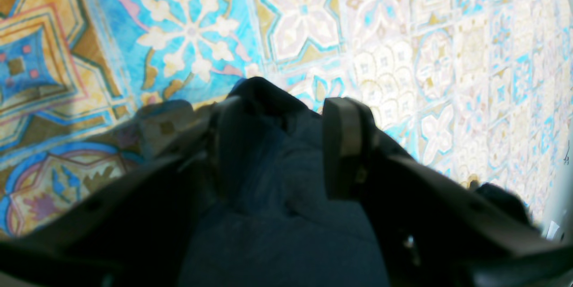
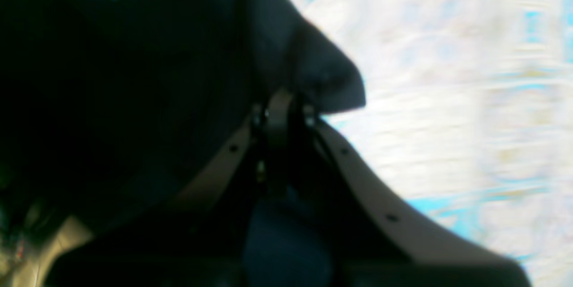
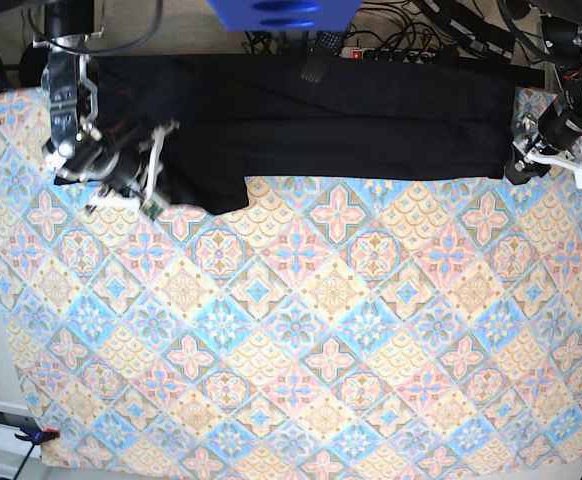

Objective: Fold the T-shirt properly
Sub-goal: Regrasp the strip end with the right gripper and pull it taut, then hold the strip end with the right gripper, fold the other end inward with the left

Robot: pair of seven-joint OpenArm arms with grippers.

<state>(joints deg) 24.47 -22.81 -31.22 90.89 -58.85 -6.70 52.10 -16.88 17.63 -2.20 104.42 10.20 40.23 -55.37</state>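
The black T-shirt [image 3: 351, 120] lies stretched in a long band across the far edge of the table, with a flap hanging down at its left end. In the base view my right gripper [image 3: 159, 170] is at that left flap. The right wrist view shows it [image 2: 280, 103] shut, pinching a fold of the T-shirt [image 2: 179, 54]. My left gripper [image 3: 519, 165] is at the shirt's right end. In the left wrist view its fingers [image 1: 342, 143] stand partly open, and my left gripper [image 1: 277, 112] straddles a bunched edge of the T-shirt [image 1: 277, 215].
A patterned tile-print cloth [image 3: 301, 330] covers the table. A blue object [image 3: 281, 12] and cables with a power strip [image 3: 391, 50] sit beyond the far edge. Clamps [image 3: 36, 435] hold the cloth at the left corners.
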